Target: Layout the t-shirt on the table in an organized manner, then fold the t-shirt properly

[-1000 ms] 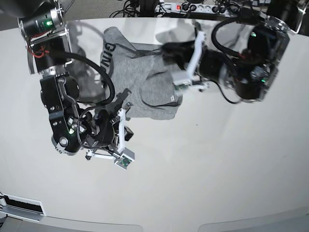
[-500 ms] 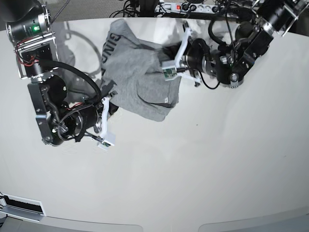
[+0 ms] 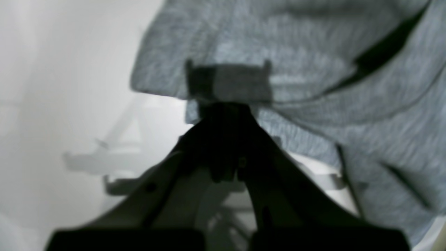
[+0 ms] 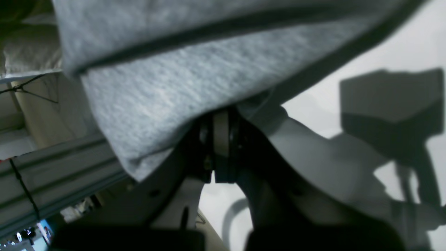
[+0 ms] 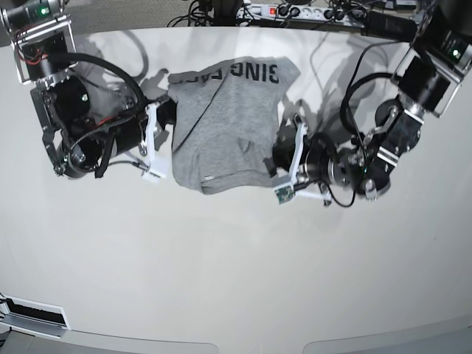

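T-shirt [image 5: 225,125] layout step: garment bunched at table [image 5: 236,280] far centre, between both arms.
Left gripper [image 5: 279,158] and right gripper [image 5: 164,136] each clamp shut on a side edge; next move should spread it flat.

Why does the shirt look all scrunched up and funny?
The heather-grey cotton t-shirt is not lying flat on the glossy off-white table. It is bunched narrow, its bottom edge curled under, and its black lettering reads upside down in the base view. The left end effector and right end effector each pinch one side.
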Tool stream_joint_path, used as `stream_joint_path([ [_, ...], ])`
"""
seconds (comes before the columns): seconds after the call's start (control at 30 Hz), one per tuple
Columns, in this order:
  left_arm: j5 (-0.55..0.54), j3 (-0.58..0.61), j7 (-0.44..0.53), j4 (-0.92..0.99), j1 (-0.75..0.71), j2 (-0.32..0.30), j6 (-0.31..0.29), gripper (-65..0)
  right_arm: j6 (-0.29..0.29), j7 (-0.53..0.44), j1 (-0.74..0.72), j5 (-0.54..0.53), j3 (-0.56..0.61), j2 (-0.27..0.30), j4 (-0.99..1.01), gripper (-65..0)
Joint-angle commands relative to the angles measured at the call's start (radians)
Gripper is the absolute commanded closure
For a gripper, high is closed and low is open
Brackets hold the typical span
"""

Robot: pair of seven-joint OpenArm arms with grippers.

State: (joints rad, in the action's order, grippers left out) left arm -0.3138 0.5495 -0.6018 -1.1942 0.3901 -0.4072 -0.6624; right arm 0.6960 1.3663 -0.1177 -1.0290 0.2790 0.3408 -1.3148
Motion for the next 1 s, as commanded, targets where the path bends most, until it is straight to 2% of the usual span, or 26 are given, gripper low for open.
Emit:
stream_joint_path([
  [0.0, -0.012, -0.008, 0.018, -0.014, 0.041, -0.006, 0.002, 0.0, 0.002, -0.007, -0.017, -0.026, -0.007, 0.008, -0.032, 0.0],
  [0.13, -0.066, -0.031, -0.023, -0.016, 0.085, -0.008, 0.000, 0.0, 0.002, 0.005, -0.009, -0.038, -0.035, 0.009, -0.102, 0.0],
  [0.2, -0.145, -0.064, -0.085, -0.019, 0.100, -0.009, -0.035, 0.0, 0.002, 0.021, -0.007, -0.066, -0.074, 0.008, -0.151, 0.0],
  [0.27, -0.248, -0.122, -0.168, -0.021, 0.104, -0.009, -0.036, 0.0, 0.002, 0.030, -0.007, -0.105, -0.129, 0.008, -0.194, 0.0],
  [0.4, -0.499, -0.281, -0.358, -0.023, 0.098, -0.012, -0.036, 0.0, 0.002, 0.030, -0.007, -0.217, -0.277, 0.008, -0.229, 0.0],
  [0.53, -0.796, -0.436, -0.581, -0.023, 0.094, -0.014, -0.036, 0.0, 0.002, 0.030, 0.002, -0.437, -0.451, 0.008, -0.229, 0.0],
  [0.63, -1.038, -0.528, -0.767, -0.028, 0.065, -0.014, -0.036, 0.0, 0.002, 0.030, 0.046, -0.454, -0.568, 0.008, -0.230, 0.0],
  [0.7, -1.149, -0.571, -0.794, -0.053, 0.026, -0.014, -0.036, 0.0, 0.002, 0.030, 0.082, -0.454, -0.626, 0.008, -0.235, 0.0],
  [0.83, -1.170, -0.630, -0.794, -0.182, -0.099, -0.020, -0.036, 0.0, 0.002, 0.030, 0.174, -0.454, -0.708, 0.008, -0.267, 0.0],
  [0.97, -1.170, -0.669, -0.794, -0.385, -0.261, -0.031, -0.036, 0.0, 0.002, 0.030, 0.303, -0.454, -0.738, 0.008, -0.385, 0.0],
])
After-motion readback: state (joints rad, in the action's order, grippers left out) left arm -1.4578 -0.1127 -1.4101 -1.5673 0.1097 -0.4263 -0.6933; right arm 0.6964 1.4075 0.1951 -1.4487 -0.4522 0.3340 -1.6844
